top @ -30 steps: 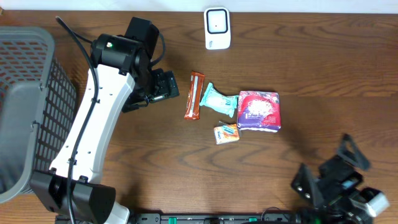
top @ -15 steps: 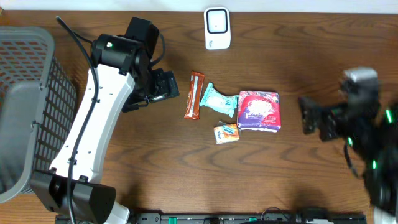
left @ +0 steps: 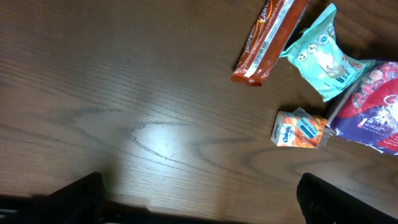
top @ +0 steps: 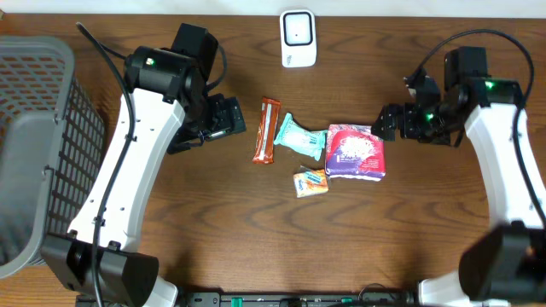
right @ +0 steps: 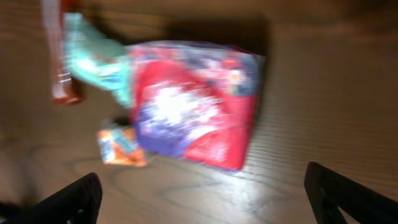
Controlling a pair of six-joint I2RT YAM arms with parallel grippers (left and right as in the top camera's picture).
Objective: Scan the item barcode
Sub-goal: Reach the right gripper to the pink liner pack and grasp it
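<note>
We take the red pack (top: 355, 151) as the item most likely to be picked up, and we place everything else from it. It lies flat on the desk (top: 256, 247), printed face up. No barcode shows on that face.

The right arm (top: 495, 145) is clearly the nearer one. Its jaws hover just off the pack's upper right corner and point toward the pack. They are spread wide and hold nothing. In the right wrist view the pack sits in the middle, between the two dark tips at the bottom corners. That view is blurred, so we cannot read the exact gap to the pack.

The pack is close to square, a little wider than it is deep, so no long axis forces the wrist angle. Its right edge is free, and we judge a grasp from there to be the open route.

The left side of the pack is crowded. A teal packet (top: 299, 136) touches or nearly touches its upper left, a small orange packet (top: 310, 182) sits at its lower left corner, and a snack bar (top: 269, 130) lies beyond the teal packet.

The left arm (top: 128, 170) stands further left again, beyond the snack bar, with its jaws also spread and empty. The white scanner (top: 298, 38) stands well apart from the pack, up and to its left, so the pack would have to travel that way.
</note>
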